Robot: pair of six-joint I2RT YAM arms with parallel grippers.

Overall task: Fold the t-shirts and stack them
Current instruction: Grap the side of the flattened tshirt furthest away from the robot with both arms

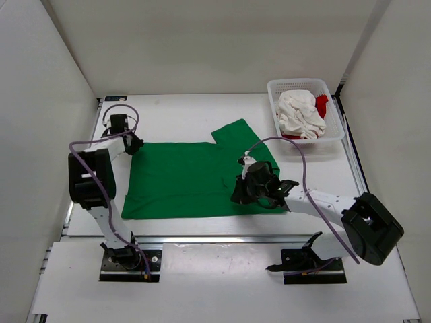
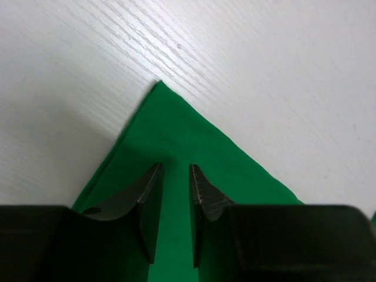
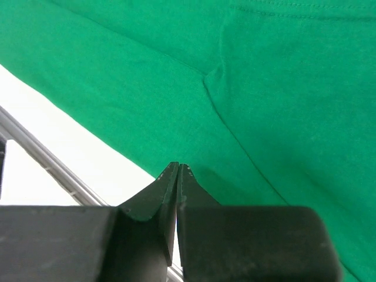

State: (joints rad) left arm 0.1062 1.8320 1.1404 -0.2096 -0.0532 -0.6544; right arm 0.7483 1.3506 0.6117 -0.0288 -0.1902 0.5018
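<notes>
We look down on a white table boxed in by plain white walls, with the two arm bases bolted at its near edge.

The green shirt lies spread flat in the middle of the table. Its body makes a broad rectangle, and one sleeve sticks out toward the far right. In the right wrist view a soft crease runs across the cloth.

At the far right corner stands a white mesh basket. The white shirt sits crumpled inside it, and the red shirt shows just beside it, along the basket's right side.

The left gripper is at the far left corner of the green shirt. In its wrist view the dark fingers stand a little apart, with a narrow gap between the tips. The cloth corner lies flat under them and points away onto bare table. We see nothing pinched between them.

The right gripper is low over the near right part of the green shirt, close to its near edge. Its jaws are pressed together, tip against tip. We cannot tell whether any cloth is caught between them.
</notes>
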